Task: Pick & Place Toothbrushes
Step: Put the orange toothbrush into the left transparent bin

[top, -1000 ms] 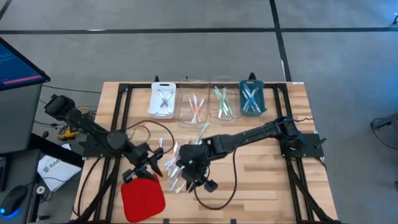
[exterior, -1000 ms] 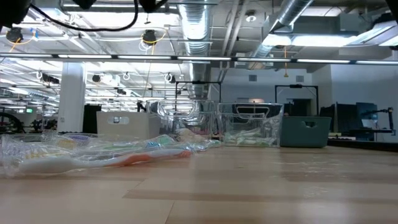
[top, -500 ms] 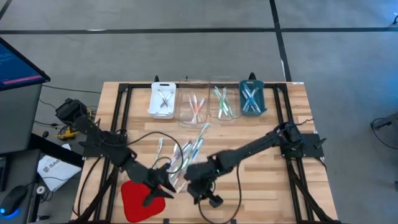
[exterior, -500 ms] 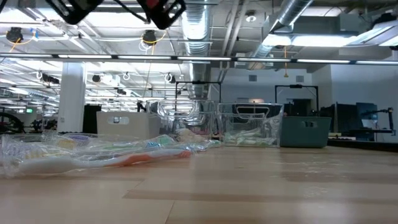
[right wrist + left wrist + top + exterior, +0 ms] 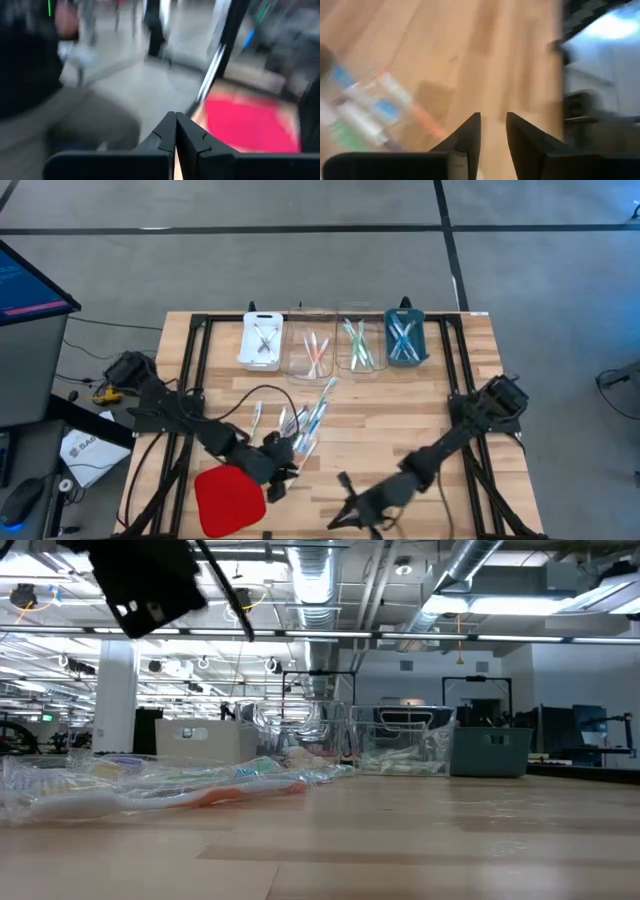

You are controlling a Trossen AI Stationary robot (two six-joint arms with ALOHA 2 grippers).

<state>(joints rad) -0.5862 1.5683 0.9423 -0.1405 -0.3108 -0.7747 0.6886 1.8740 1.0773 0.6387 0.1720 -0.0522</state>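
We see the left gripper [image 5: 281, 476], fingers slightly parted and empty, at 6 o'clock of the toothbrushes [image 5: 300, 420], while the right gripper [image 5: 345, 515] is pressed together.

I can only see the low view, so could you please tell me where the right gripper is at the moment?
Observer: The right gripper is shut and empty, at the table's near edge, clear of the loose toothbrushes.
Operator: Thank you. And the left one?
Observer: The left gripper is at the near end of that pile, beside the red pad, its fingers slightly apart with nothing between them.
Operator: Are the trays filled?
Observer: From above, the white tray, both clear trays and the teal tray each hold a few toothbrushes.
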